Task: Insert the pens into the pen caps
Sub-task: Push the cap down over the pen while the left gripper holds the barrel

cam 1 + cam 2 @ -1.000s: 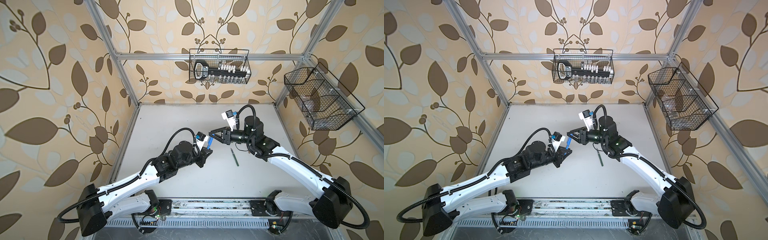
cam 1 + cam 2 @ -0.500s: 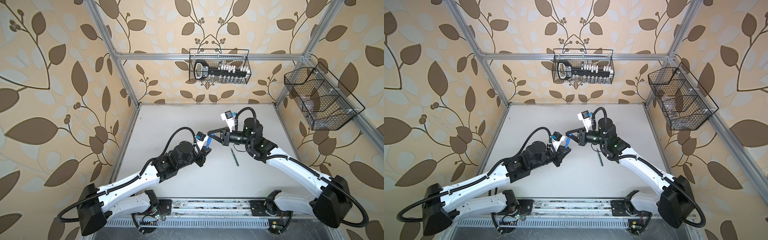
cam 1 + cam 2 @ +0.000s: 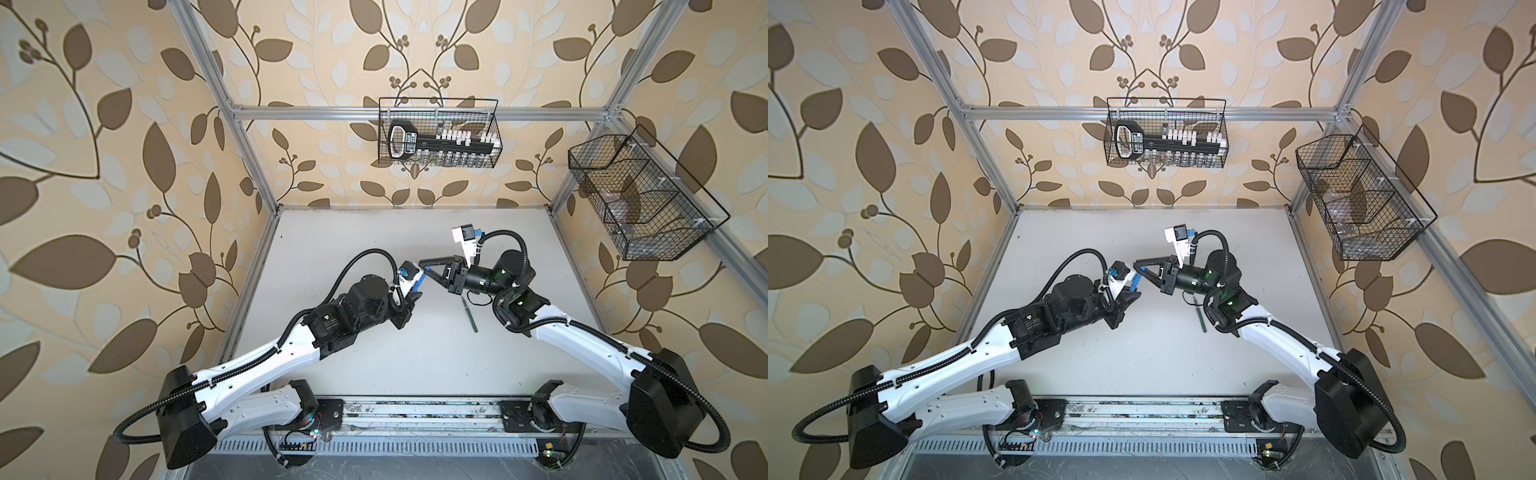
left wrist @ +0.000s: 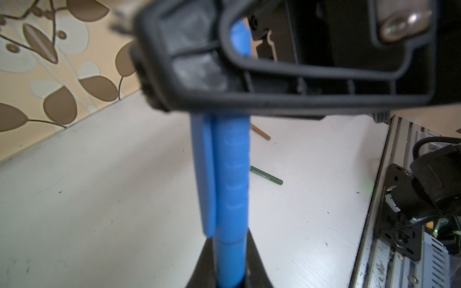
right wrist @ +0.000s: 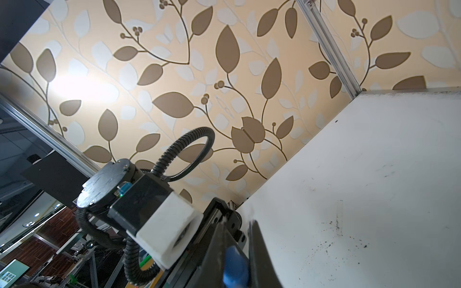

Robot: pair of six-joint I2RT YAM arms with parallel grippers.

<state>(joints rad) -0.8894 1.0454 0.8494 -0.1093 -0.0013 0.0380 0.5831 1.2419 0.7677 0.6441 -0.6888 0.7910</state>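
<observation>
Well — slim blue pen (image 4: pixel 229 259), ribbed blue cap (image 4: pixel 232 174).

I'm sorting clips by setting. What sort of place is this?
Most likely a robot test cell in a lab, not a home. An aluminium frame hung with leaf wallpaper boxes in a bare white tabletop, and robot arms are mounted on a rail at its front.
</observation>
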